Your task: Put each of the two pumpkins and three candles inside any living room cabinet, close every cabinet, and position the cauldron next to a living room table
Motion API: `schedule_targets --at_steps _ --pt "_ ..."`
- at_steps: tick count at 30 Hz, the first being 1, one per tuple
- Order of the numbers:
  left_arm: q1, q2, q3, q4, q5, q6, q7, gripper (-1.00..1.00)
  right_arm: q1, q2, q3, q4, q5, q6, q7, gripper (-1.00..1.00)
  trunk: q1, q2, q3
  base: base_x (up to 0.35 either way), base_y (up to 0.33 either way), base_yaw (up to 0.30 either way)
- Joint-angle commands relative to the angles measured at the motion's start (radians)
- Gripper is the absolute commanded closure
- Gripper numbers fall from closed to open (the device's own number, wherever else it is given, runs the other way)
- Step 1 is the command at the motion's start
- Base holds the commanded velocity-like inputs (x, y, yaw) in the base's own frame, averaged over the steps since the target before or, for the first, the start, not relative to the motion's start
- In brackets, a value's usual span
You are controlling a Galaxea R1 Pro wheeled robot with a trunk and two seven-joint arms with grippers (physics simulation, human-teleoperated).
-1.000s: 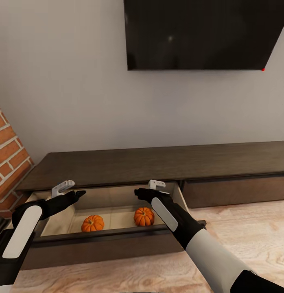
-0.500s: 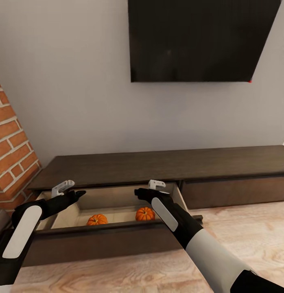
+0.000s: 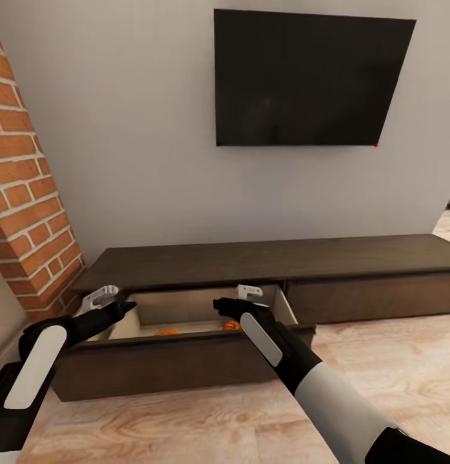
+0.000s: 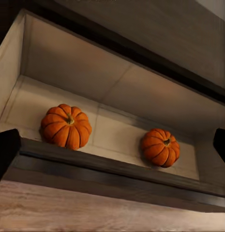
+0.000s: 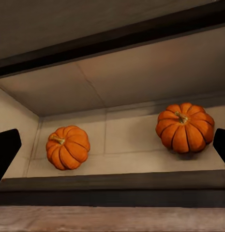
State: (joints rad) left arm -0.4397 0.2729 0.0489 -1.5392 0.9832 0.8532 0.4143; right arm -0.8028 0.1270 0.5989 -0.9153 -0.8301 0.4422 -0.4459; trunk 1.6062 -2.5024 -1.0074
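Observation:
The dark-brown cabinet (image 3: pixel 270 258) stands against the wall with its left drawer (image 3: pixel 180 364) pulled open. Two orange pumpkins lie on the pale drawer floor. In the head view only their tops peek over the drawer front, one (image 3: pixel 166 332) to the left and one (image 3: pixel 231 325) to the right. The left wrist view shows both pumpkins whole (image 4: pixel 67 125) (image 4: pixel 160 147), and so does the right wrist view (image 5: pixel 68 147) (image 5: pixel 185 127). My left gripper (image 3: pixel 112 301) and right gripper (image 3: pixel 234 298) hover above the drawer's front corners, both open and holding nothing.
A black TV (image 3: pixel 309 77) hangs on the grey wall above the cabinet. A red-brick fireplace (image 3: pixel 28 193) rises at the left. The right drawer front (image 3: pixel 373 299) is shut. Light wood-plank floor (image 3: pixel 186 425) runs in front of the unit.
The whole head view has shifted: the camera has drawn back from the cabinet, so the drawer front now hides most of both pumpkins. The arms hold the same pose.

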Motion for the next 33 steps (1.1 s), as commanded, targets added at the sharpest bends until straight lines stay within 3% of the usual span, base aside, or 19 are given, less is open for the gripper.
schedule_targets --at_steps 1,12,27,33 --pt "-0.001 0.000 0.000 -0.001 0.011 0.003 0.009 -1.00 -0.001 -0.002 0.002 -0.003 -0.008 0.001 -0.009 -1.00 -0.001 0.000 0.003 -0.317 0.095 0.000" --pt "-0.001 0.000 0.000 -0.001 0.008 0.002 0.011 -1.00 -0.001 -0.004 0.001 -0.005 0.001 -0.001 -0.009 -1.00 -0.006 0.002 0.046 -0.332 0.028 0.000" --pt "-0.001 0.000 -0.004 -0.001 -0.004 -0.006 0.013 -1.00 -0.001 -0.006 -0.001 -0.007 0.002 -0.008 -0.009 -1.00 -0.063 0.106 0.093 -0.345 0.000 0.000" --pt "-0.001 0.000 -0.004 -0.001 -0.005 -0.010 0.011 -1.00 -0.001 -0.006 -0.001 -0.006 0.002 -0.009 -0.008 -1.00 -0.063 0.106 0.093 -0.345 0.000 0.000"
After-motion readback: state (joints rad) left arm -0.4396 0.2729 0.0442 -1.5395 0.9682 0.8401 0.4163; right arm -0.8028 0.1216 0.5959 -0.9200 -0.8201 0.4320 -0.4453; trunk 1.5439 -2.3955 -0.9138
